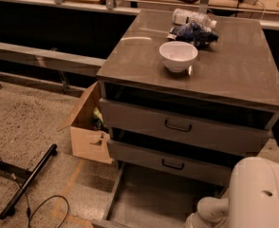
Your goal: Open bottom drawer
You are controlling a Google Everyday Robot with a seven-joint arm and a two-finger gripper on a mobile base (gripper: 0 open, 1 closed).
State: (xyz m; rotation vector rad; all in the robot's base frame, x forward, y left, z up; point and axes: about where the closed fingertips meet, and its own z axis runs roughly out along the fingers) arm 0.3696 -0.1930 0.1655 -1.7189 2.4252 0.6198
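The grey cabinet has three drawers. The bottom drawer is pulled well out toward me; its bare inside floor shows, and its front panel and handle lie at or below the lower edge of the view. The middle drawer and top drawer sit slightly out, each with a dark loop handle. My white arm fills the lower right, and its wrist reaches down over the open drawer's right front. My gripper is below the frame's edge, out of view.
A white bowl, a dark crumpled bag and a plastic bottle stand on the cabinet top. An open cardboard box sits against the cabinet's left side. A black bar and a cable lie on the speckled floor.
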